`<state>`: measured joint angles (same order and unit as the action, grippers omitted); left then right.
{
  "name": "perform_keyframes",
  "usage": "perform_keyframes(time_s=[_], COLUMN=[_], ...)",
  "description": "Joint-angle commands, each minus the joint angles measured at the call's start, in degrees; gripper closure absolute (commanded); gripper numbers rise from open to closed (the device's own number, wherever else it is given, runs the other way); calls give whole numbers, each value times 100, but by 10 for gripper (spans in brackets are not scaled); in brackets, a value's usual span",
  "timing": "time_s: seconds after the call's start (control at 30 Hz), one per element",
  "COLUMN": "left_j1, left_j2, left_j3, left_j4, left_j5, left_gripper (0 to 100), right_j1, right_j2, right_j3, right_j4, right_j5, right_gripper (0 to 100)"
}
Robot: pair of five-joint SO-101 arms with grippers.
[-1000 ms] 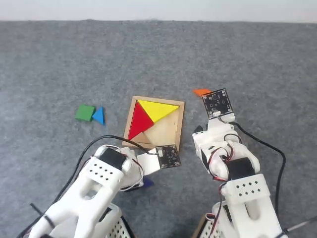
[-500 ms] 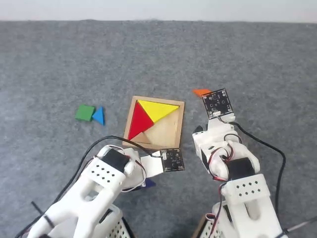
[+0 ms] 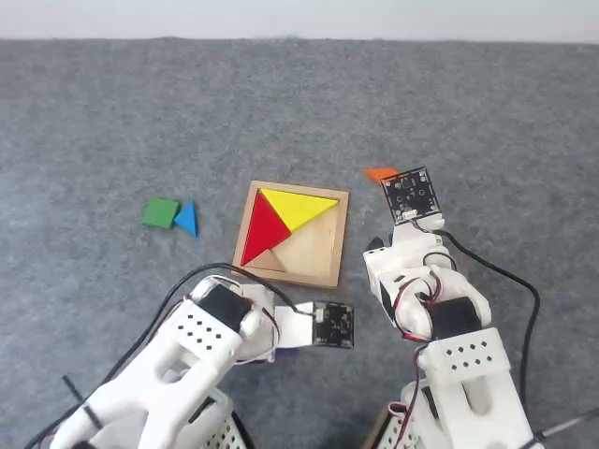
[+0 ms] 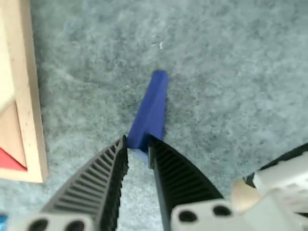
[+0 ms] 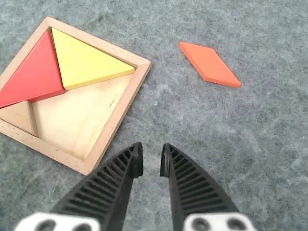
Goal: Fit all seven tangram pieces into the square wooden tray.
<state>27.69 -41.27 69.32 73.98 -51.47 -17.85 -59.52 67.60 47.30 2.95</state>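
Far L on the grey mat (image 3: 94, 122): green square (image 3: 161, 212) w/ small blue triangle (image 3: 187, 219) touching its right side, both well apart from the tray (image 3: 343, 236).

Next over, left claw (image 4: 138, 144): nearly closed, pinching one end of a dark blue piece (image 4: 150, 108), seen edge-on, poking out past the tips, just beside the tray's outer rim. Can't tell if lifted or resting on the mat. Plain in the L wrist cam; from the high cam, arm's white gripper body sits right over that pinch.

Tray in the middle: red triangle (image 3: 265, 228) + yellow triangle (image 3: 298, 207) flat inside, edge to edge. Plain wood triangle (image 3: 270, 261) in the corner next to the red. Rest bare wood.

Right claw (image 5: 151, 153): open just a crack, nothing between the tips, over the mat just beside the tray's rim.

Orange parallelogram (image 5: 210, 64) flat on the mat right of the tray, apart from it. Whole shape in the R wrist cam, partly behind the R arm's board from the high cam.
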Motion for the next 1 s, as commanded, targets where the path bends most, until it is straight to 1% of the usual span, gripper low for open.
perform_keyframes(time_s=[0.0, 0.17, 0.4, 0.5, 0.6, 0.97], left_j1=[149, 141, 185, 158, 176, 185], left_j2=[53, 62, 62, 53, 26, 9], left_j3=[40, 66, 40, 40, 31, 31], left_j4=[158, 158, 255, 273, 273, 273], left_j5=[-607, -1037, -1081, -1240, -1064, -1108], left_gripper=[986, 986, 986, 986, 987, 988], right_j1=[66, 66, 66, 66, 66, 66], right_j2=[-4, -4, -4, -4, -4, -4], right_j3=[-308, -308, -308, -308, -308, -308], right_j4=[-119, -119, -119, -119, -119, -127], right_j5=[-44, -44, -44, -44, -44, -35], right_gripper=[913, 913, 913, 913, 913, 913])
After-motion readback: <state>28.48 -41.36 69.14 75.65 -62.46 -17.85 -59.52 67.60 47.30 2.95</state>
